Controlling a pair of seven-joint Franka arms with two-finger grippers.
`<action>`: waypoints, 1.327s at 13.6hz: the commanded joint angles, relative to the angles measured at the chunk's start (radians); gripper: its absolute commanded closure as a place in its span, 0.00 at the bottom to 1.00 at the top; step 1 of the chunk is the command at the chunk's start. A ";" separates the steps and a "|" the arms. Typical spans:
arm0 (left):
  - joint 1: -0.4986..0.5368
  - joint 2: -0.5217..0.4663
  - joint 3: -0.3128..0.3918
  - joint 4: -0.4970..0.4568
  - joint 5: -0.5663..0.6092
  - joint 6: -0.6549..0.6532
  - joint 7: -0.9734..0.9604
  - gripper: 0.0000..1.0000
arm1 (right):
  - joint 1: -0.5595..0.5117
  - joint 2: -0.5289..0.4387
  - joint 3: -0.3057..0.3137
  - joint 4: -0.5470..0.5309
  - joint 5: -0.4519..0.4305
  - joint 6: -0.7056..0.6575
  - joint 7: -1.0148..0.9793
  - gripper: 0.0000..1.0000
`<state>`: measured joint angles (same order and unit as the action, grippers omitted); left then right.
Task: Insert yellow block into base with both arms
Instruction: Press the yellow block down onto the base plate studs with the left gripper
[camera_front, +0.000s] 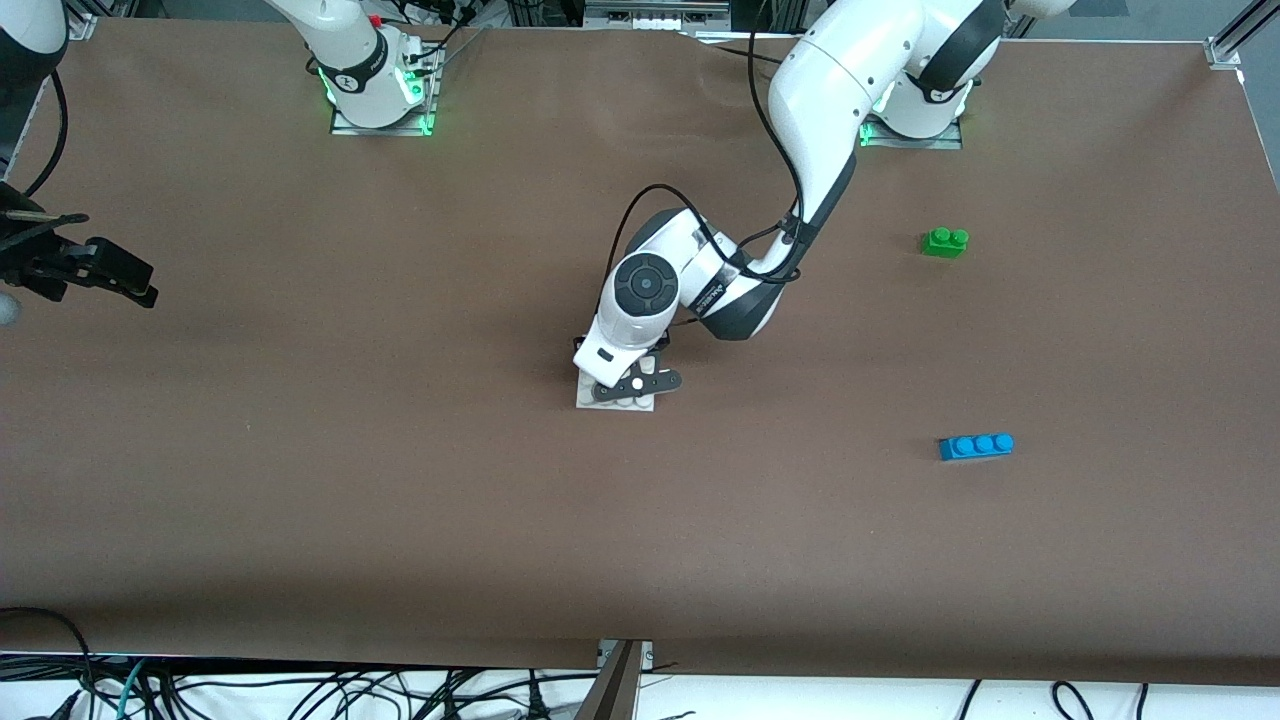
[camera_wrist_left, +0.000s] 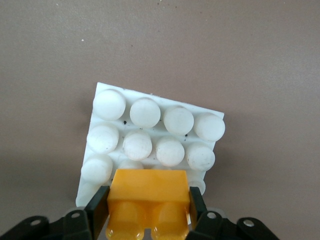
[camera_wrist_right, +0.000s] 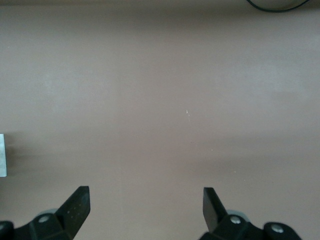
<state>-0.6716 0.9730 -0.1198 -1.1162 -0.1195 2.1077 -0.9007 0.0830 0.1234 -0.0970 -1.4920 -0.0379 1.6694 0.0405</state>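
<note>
Front view: the left gripper is down over the base, a white studded plate near the middle of the table; the right gripper waits well apart from the base at the right arm's end, while the green brick and blue brick lie toward the left arm's end. Left wrist view: the left gripper is clamped on the yellow block, studs facing the camera, directly over one edge row of the base; whether block and base touch cannot be told. Right wrist view: the right gripper has its fingers spread wide, grasping nothing, over bare table.
</note>
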 joint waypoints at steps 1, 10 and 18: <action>-0.022 0.058 0.008 0.035 -0.006 0.028 0.014 1.00 | -0.006 -0.010 0.007 -0.007 -0.011 -0.007 -0.002 0.00; -0.034 0.072 0.029 0.035 -0.008 0.049 0.007 0.18 | -0.006 -0.010 0.005 -0.007 -0.011 -0.007 -0.004 0.00; -0.013 -0.029 0.075 0.038 -0.009 -0.095 0.002 0.00 | -0.006 -0.010 0.005 -0.007 -0.013 -0.007 -0.002 0.00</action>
<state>-0.6879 1.0028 -0.0671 -1.0824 -0.1195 2.0912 -0.8994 0.0829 0.1234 -0.0970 -1.4921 -0.0379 1.6693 0.0405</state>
